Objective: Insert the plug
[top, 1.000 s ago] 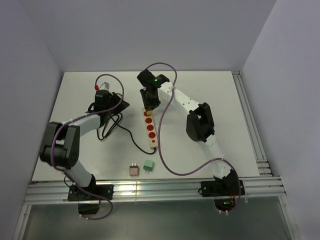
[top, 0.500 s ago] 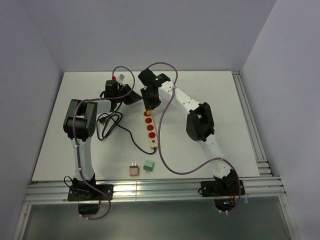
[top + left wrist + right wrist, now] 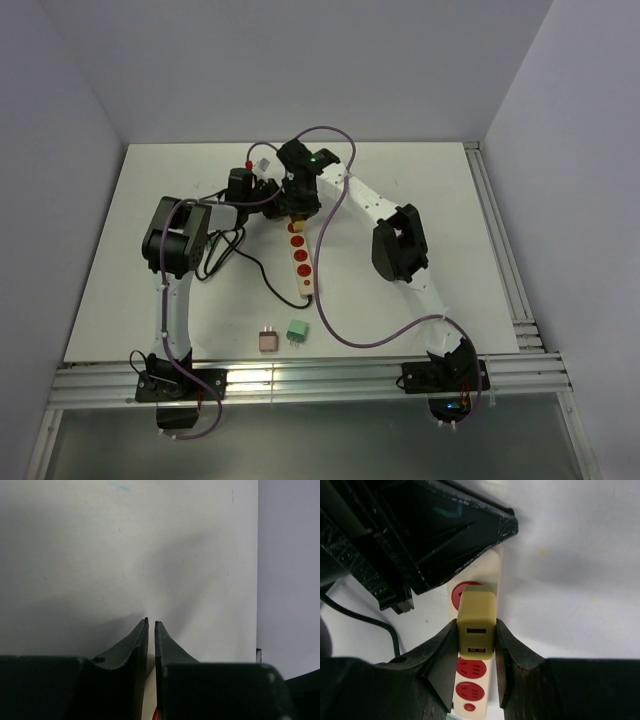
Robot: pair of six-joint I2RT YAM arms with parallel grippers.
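The boxy mustard-yellow two-port USB plug (image 3: 476,626) sits at the end red socket (image 3: 455,595) of the cream plastic power strip (image 3: 301,262), pinched by the right gripper (image 3: 476,630). The left gripper (image 3: 151,624), black and tapered, is pressed together above the matte white worktop (image 3: 100,555).
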